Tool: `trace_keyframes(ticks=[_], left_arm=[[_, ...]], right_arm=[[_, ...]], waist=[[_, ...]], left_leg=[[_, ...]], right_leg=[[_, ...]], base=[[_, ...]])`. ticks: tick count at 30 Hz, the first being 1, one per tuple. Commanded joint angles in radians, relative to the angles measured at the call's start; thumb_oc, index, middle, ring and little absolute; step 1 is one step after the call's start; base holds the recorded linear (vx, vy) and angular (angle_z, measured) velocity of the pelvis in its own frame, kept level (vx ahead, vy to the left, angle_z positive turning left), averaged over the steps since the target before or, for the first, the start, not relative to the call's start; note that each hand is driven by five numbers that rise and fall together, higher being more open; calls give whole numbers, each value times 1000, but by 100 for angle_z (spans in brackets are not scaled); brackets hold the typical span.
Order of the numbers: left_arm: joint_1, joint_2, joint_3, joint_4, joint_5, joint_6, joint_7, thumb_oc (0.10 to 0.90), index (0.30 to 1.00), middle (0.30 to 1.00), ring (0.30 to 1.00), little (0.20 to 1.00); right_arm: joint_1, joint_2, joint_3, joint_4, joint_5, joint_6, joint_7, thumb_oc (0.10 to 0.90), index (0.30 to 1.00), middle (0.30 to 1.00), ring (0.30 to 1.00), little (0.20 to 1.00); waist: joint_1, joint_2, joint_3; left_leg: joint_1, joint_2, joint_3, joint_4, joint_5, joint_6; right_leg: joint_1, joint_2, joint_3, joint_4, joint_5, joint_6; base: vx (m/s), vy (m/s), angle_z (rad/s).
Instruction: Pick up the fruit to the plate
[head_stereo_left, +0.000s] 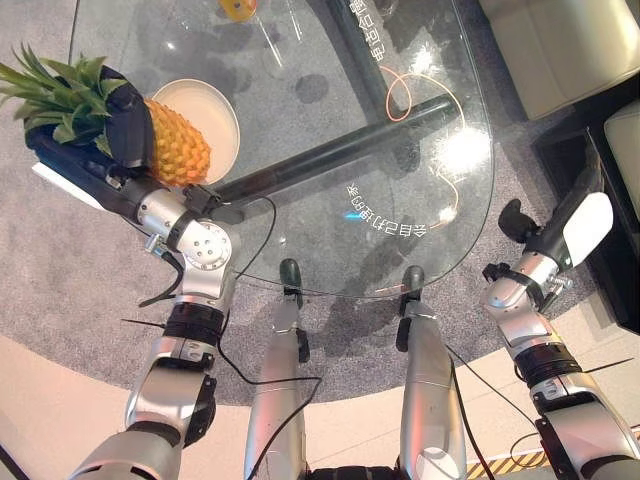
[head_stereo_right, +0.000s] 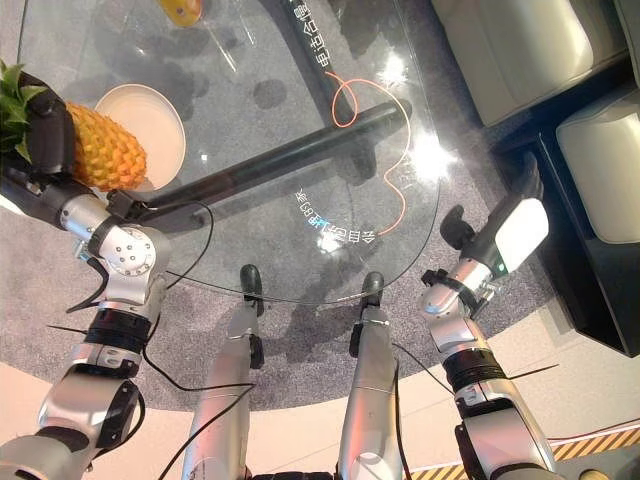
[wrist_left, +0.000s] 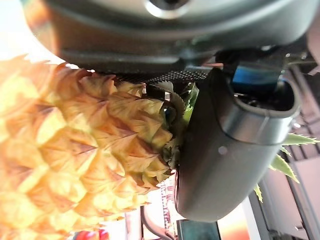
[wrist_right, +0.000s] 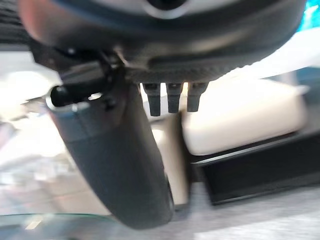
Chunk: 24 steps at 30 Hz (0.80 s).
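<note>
A pineapple (head_stereo_left: 175, 145) with a green leafy crown (head_stereo_left: 55, 90) is held on its side in my left hand (head_stereo_left: 125, 125), whose fingers curl round it where fruit meets crown. It hangs well above the near left rim of a cream plate (head_stereo_left: 215, 115) on the glass table. Seen from the left wrist, the pineapple's scaly skin (wrist_left: 75, 160) lies against my thumb (wrist_left: 225, 155). My right hand (head_stereo_left: 575, 225) hovers off the table's right edge with straight fingers, holding nothing; my right thumb (wrist_right: 115, 160) shows in the right wrist view.
The round glass table (head_stereo_left: 440, 160) rests on a dark bar (head_stereo_left: 340, 150). A yellow fruit (head_stereo_left: 238, 8) lies at the far edge. Cream sofas (head_stereo_left: 560, 50) and a dark low table (head_stereo_left: 610, 250) stand to the right on grey carpet.
</note>
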<state>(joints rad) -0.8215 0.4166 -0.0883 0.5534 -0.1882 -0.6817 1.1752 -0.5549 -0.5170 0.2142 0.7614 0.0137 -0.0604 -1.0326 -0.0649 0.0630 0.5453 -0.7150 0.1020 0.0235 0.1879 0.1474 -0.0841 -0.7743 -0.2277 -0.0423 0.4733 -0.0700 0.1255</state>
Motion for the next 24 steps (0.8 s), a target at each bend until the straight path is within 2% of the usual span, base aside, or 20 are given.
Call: trace_keyframes(ticks=[1, 6, 10, 17, 24], left_arm=[[-175, 137, -20, 20, 109, -30, 44, 100, 300, 300, 300, 200], [-241, 176, -66, 120, 87, 1, 67, 100, 300, 300, 300, 200], [-280, 193, -93, 185, 73, 17, 56, 100, 300, 300, 300, 200], [-328, 209, -127, 269, 43, 35, 27, 100, 300, 300, 300, 200], [-356, 212, -143, 311, 24, 50, -1, 100, 300, 300, 300, 200]], right_arm=[[-23, -64, -44, 87, 93, -93, -68, 800, 900, 900, 900, 900], [-29, -55, -60, 276, 149, -126, -9, 800, 900, 900, 900, 900], [-45, -57, -55, 366, 157, -120, 45, 800, 900, 900, 900, 900], [-51, -43, -24, 456, 199, -41, 218, 800, 900, 900, 900, 900], [-35, -8, 20, 489, 273, 27, 472, 800, 900, 900, 900, 900]], waist=[[6, -26, -25], [0, -27, -25], [-3, -30, -25], [-9, -38, -25], [-12, -52, -25]], left_leg=[[33, 7, 35, 70, -105, 14], [31, 13, 38, 78, -107, 14], [30, 18, 40, 80, -107, 13], [26, 23, 43, 76, -103, 12], [10, 27, 35, 83, -99, 11]], right_leg=[[43, 8, -34, -96, 69, -21], [43, 12, -33, -95, 68, -25], [44, 14, -33, -97, 69, -27], [43, 21, -30, -104, 69, -29], [28, 30, -26, -102, 75, -34]], base=[[0, 0, 0], [0, 0, 0], [-4, 1, -1], [-13, 5, -4], [0, 0, 0]])
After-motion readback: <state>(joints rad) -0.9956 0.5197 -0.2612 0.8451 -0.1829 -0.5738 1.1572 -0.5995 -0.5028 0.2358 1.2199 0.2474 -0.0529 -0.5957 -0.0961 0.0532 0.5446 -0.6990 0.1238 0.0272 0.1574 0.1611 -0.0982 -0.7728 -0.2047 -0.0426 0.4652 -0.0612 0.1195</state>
